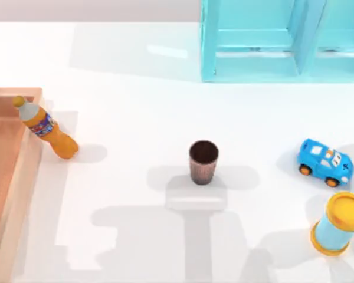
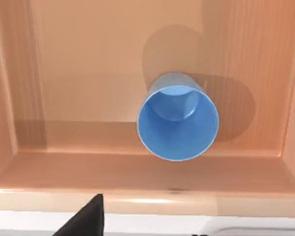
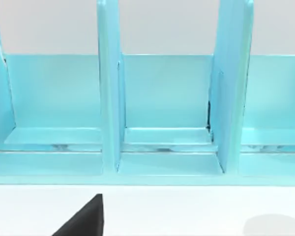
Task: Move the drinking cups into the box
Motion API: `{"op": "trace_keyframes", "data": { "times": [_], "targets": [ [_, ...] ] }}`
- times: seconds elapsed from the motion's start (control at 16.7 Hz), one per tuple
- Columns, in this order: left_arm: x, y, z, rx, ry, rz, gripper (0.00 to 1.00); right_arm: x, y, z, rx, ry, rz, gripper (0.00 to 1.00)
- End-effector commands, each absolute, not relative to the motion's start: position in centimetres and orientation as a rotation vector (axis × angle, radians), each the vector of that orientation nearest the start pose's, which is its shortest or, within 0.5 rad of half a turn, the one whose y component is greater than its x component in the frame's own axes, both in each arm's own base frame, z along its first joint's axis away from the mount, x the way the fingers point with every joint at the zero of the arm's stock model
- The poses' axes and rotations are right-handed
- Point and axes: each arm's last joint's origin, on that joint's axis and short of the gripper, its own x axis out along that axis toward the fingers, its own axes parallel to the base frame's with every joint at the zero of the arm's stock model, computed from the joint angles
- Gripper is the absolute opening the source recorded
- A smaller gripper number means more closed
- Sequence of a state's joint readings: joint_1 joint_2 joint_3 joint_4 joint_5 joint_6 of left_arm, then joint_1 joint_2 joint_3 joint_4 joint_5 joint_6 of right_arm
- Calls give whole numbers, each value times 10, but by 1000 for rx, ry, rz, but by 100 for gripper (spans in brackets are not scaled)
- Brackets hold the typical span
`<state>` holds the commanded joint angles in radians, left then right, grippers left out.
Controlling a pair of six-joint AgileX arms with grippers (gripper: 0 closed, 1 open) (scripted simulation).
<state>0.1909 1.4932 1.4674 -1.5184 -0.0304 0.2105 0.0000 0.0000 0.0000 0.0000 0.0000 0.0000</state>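
Brown cup [image 1: 203, 162] stands upright, mouth up, near the middle of the table [image 1: 135, 118], well apart from the box [image 1: 23, 171] at the table's left edge. Its long axis is vertical, so my guess is a sideways grab on the ribbed wall, or a grab from above on the rim. Blue cup [image 2: 178, 122] already sits upright on the box floor in the left wrist view, near the inner wall, so half the job looks done. Left gripper [image 2: 86, 219] shows just a dark finger tip at the frame's edge, above the box rim; can't tell if it is apart or together, and it holds nothing I can see. Right gripper [image 3: 86, 219], same dark tip, faces the turquoise shelf [image 3: 162, 113] at the back of the table; state can't be told either. The key relation: the brown cup lies to the right of the box, between the two arms' sides, roughly central. Left arm is over the box, so it seems the nearer one for the drop. Orange bottle [image 1: 46, 128] leans on the box's right rim, right on the carry path, so there is a risk of a knock. Toy car [image 1: 325, 162] and yellow-lidded can [image 1: 340, 224] stand far right, out of the way.
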Motion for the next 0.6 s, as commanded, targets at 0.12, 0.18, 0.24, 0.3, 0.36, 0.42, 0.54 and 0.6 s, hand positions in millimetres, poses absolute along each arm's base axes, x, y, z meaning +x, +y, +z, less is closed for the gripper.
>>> {"op": "trace_keyframes", "data": {
  "times": [0.12,0.18,0.24,0.3,0.36,0.42,0.54,0.6],
  "targets": [
    [280,29,320,45,1556,17,100,106,-1,160,0,0,0,100],
    [297,12,320,42,1557,23,100,106,-1,160,0,0,0,100],
    [315,-7,319,37,1557,33,100,106,-1,160,0,0,0,100],
    [330,-30,317,33,1556,40,100,106,-1,160,0,0,0,100],
    [343,-55,313,32,1553,46,100,106,-1,160,0,0,0,100],
    [354,-84,308,32,1550,48,100,106,-1,160,0,0,0,100],
    [368,-145,296,26,1533,54,100,106,-1,160,0,0,0,100],
    [369,-179,289,20,1523,55,100,106,-1,160,0,0,0,100]
  ]
}}
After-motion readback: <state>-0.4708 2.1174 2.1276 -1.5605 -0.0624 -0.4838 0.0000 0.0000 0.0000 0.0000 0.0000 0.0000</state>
